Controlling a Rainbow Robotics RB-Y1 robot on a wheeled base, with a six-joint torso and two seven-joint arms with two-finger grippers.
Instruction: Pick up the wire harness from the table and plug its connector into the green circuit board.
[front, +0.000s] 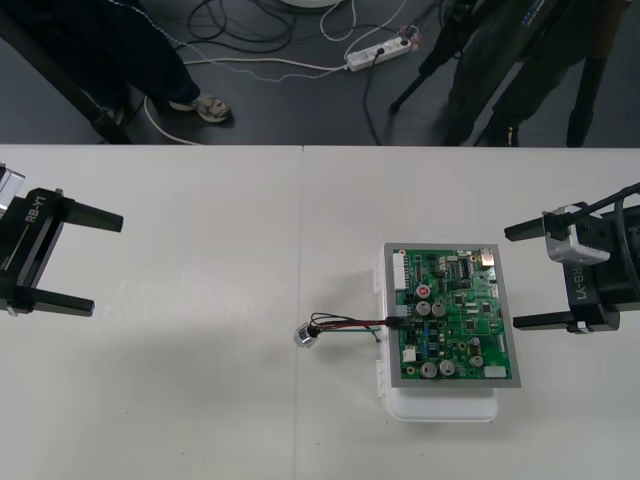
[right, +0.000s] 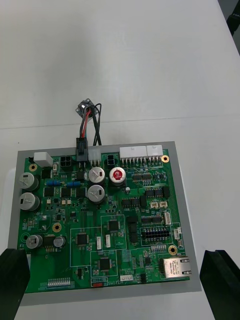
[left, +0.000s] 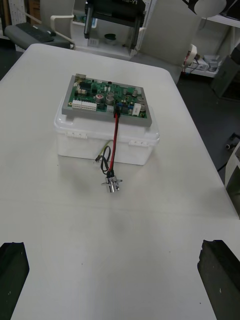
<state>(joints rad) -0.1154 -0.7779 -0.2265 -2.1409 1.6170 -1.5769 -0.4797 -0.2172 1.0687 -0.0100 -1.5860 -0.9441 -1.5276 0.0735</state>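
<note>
The small wire harness (front: 350, 322) of thin red, black and green wires lies off the robot's-left edge of the green circuit board (front: 455, 315), which sits on a boxy white base (front: 440, 405) on the plain light table (front: 200, 400). Its small black plug (right: 81, 147) stands in a connector on that edge of the board and looks seated. The wires drop from there over the base's side to the round metal socket (front: 305, 335), which hangs above the table near the board. The harness's long axis thus runs straight out from that edge, plug end pointing into the board and socket end pointing toward the left gripper (front: 105, 265). That gripper hangs well apart from the board with its fingers spread wide and holding nothing, and bare table lies between it and the socket. The right gripper (front: 511, 279), equally wide and empty, hovers just beside the board's opposite edge, so the whole board lies between it and the plug. By my reading, the plugging step looks complete.
</note>
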